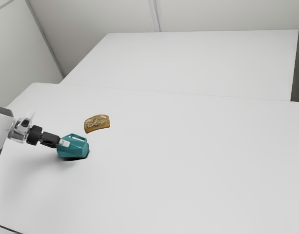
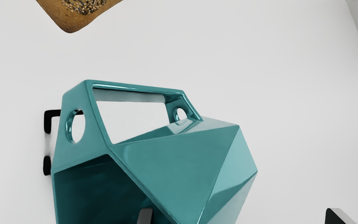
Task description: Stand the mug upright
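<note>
White table with a second one against its far edge. Arm comes in over the exterior view's left edge of the near table.

Mug is on that table, much nearer the left edge than the right, lying on its side, so not upright. Handle is on the side toward the bread, mouth roughly back toward the arm, base away from it.

Bread sits near it, between mug and far edge.

Pincer is at the mug, wide open, nothing gripped. One finger is at the mouth, the other just outside the wall at that end. Can't tell if the first is inside the mouth or just over it.

My read: step in hand is getting a solid hold. Take a wall or the body squarely between both pads; closing lopsided would roll or shove it. Faceted sides are glossy, may slip. Once held, lift enough for the base edge to clear, turn mouth up slowly, handle kept off the bread. Seat base flat before letting go.
</note>
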`<state>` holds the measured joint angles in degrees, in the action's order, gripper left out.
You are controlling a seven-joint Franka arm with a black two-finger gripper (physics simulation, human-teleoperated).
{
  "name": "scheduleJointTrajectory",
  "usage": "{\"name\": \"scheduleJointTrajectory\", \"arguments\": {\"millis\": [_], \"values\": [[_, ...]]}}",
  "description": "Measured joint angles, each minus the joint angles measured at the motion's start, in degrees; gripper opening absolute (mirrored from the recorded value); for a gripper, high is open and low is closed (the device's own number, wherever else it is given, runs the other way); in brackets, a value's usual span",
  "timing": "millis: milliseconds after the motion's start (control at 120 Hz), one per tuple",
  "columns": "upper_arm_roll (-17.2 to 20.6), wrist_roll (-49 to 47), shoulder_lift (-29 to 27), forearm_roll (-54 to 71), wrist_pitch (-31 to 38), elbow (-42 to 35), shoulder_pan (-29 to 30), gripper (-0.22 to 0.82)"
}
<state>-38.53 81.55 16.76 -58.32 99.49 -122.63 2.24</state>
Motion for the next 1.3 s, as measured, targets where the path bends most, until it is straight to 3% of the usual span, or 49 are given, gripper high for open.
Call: {"name": "scheduleJointTrajectory", "arguments": {"millis": [233,850,1208,1300], "values": [[0.04,1.37,0.24,-1.9,-1.0,0.0,0.03,0.53],[0.42,3.45,0.19,-3.44,-1.47,-0.35,-0.21,-0.06],[1.2,4.02,-5.71,-2.47,0.94,-0.49,-5.59,-0.16],[3.72,3.22,-8.19,0.68,1.93,-0.53,-6.74,-0.17]]}}
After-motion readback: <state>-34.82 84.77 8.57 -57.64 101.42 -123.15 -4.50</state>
